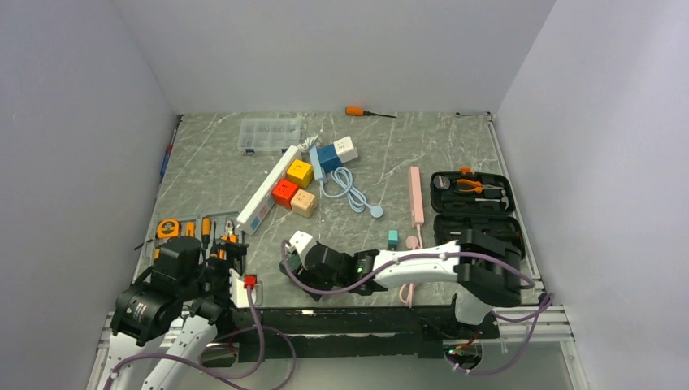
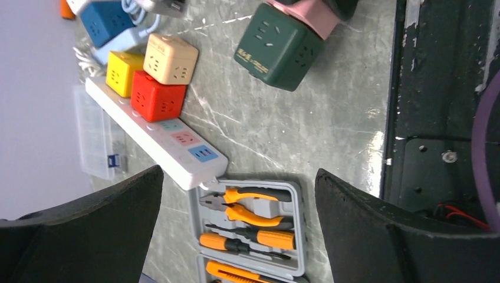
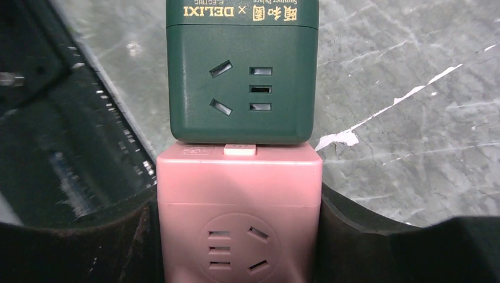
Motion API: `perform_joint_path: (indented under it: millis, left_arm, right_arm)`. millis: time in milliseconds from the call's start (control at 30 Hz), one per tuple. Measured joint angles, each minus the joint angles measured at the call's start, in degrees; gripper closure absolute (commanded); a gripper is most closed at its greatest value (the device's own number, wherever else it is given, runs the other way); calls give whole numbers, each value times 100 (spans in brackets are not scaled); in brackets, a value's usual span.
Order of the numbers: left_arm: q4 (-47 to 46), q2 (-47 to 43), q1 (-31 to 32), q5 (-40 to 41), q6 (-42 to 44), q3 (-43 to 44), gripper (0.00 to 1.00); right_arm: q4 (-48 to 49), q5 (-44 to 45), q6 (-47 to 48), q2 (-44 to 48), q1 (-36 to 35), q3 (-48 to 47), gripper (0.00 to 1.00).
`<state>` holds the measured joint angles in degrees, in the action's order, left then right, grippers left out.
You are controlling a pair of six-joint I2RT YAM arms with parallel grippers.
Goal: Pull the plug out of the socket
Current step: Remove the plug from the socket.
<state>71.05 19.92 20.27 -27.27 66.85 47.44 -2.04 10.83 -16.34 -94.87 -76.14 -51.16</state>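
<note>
A pink cube plug point(image 3: 239, 194) is seated against a dark green cube socket point(image 3: 242, 76) on the marble table, with a small white tab between them. My right gripper point(image 3: 239, 207) is shut on the pink plug, one black finger pressed on each side. The overhead view shows that gripper point(image 1: 299, 264) reaching left near the front edge. In the left wrist view the green socket point(image 2: 277, 50) lies at the top with the pink plug point(image 2: 306, 15) behind it. My left gripper point(image 2: 239, 174) hangs open over a grey tool case, holding nothing.
A grey tool case point(image 2: 298, 236) with orange pliers lies under the left gripper. A white power strip point(image 2: 159, 141) carries red, yellow and beige cubes. A pink strip point(image 1: 416, 195), a black tool case point(image 1: 471, 203), a clear box point(image 1: 268, 134) and an orange screwdriver point(image 1: 357, 111) lie farther back.
</note>
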Motion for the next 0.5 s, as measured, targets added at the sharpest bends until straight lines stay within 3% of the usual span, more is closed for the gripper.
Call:
perform_joint_path:
  millis: [233,500]
  left_arm:
    - [-105,-374,0,-208,1397,-262,1]
    - [-555,-774,0,-352,3108,-859,1]
  right_arm:
    - [-415,-826,31,960,411,-66,100]
    - [-911,-1552,28,1141,656,-474,100]
